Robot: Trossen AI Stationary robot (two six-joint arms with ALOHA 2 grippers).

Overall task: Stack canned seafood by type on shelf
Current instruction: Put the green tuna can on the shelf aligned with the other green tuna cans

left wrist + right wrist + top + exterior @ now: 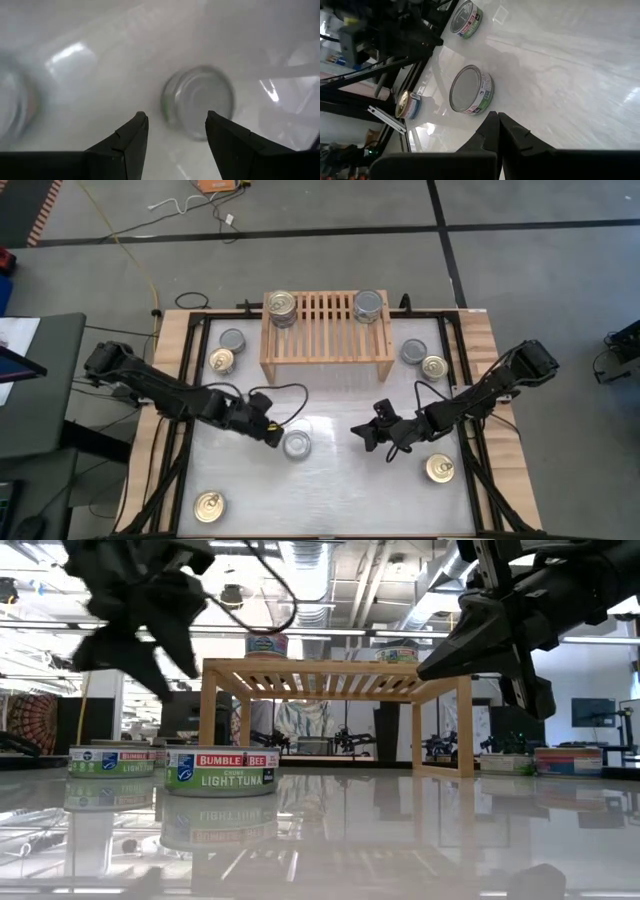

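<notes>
The left hand [272,432] is hovering just beside a silver-topped can [297,444] near the middle of the desk [330,490], its fingers [131,142] standing partly apart and gripping nothing; in the left wrist view the can is lying ahead of the gap, offset toward one finger and not between them. The right hand [366,434] is waiting well to the other side of that can, fingers pressed together and empty.

The main risk, as I judge it, is coming from that offset: if the left hand is lowering as it is aimed now, one finger may be landing on the can's rim and shoving it across the glossy desk instead of straddling it. The gap also looks narrower than the can, so a skewed approach could tip or pinch it badly.

Farther out, the shelf [325,362] is standing at the back of the desk, carrying a gold-topped stack [282,307] at one end and a silver-topped stack [369,305] at the other. Loose cans are lying on the desk at both sides of the shelf and near the front corners.
</notes>
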